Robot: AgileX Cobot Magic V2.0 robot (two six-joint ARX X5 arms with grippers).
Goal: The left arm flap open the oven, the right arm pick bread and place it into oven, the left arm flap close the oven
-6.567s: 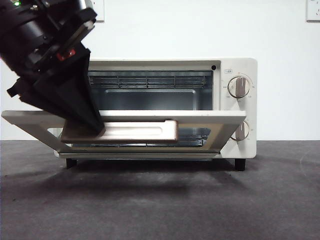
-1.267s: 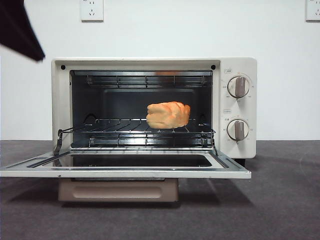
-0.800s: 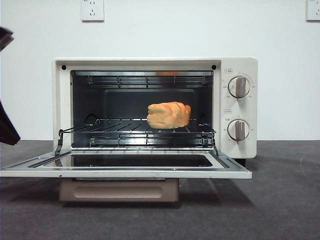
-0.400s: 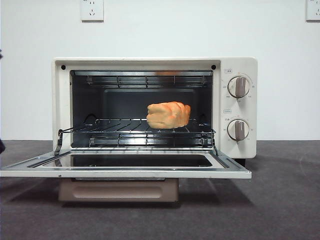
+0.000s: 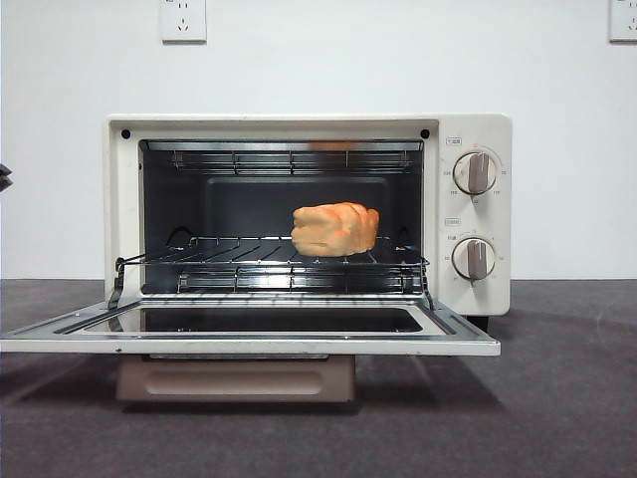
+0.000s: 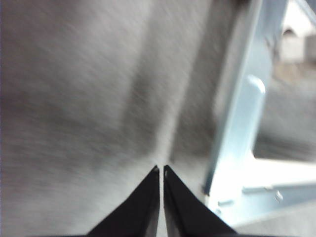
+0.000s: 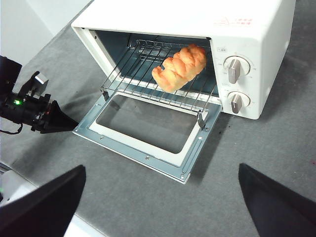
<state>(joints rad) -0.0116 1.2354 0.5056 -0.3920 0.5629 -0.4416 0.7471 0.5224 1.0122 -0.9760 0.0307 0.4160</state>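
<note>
The cream-white oven [image 5: 478, 129] stands with its door [image 5: 249, 334] flapped down flat, handle underneath. The golden bread [image 5: 335, 228] lies on the wire rack [image 5: 229, 261], toward the knob side; the right wrist view shows the bread [image 7: 178, 67] free of any gripper. My left gripper [image 6: 161, 169] is shut and empty, low over the grey table beside the door's metal frame [image 6: 237, 128]; its view is blurred. From above, the left gripper [image 7: 59, 122] points at the door's [image 7: 148, 148] left corner. My right gripper [image 7: 162, 168] hangs high above the table, open and empty.
Two round knobs [image 5: 474, 172] sit on the oven's right panel. A white wall with a socket [image 5: 183, 20] stands behind. Grey table [image 5: 557, 398] spreads in front of the oven and to its right. A black tip of the left arm [image 5: 4, 176] shows at the picture's edge.
The door went from half open under the left gripper to fully down, and the bread now lies on the rack. In the last second the dark arm slid almost out at the left edge.
</note>
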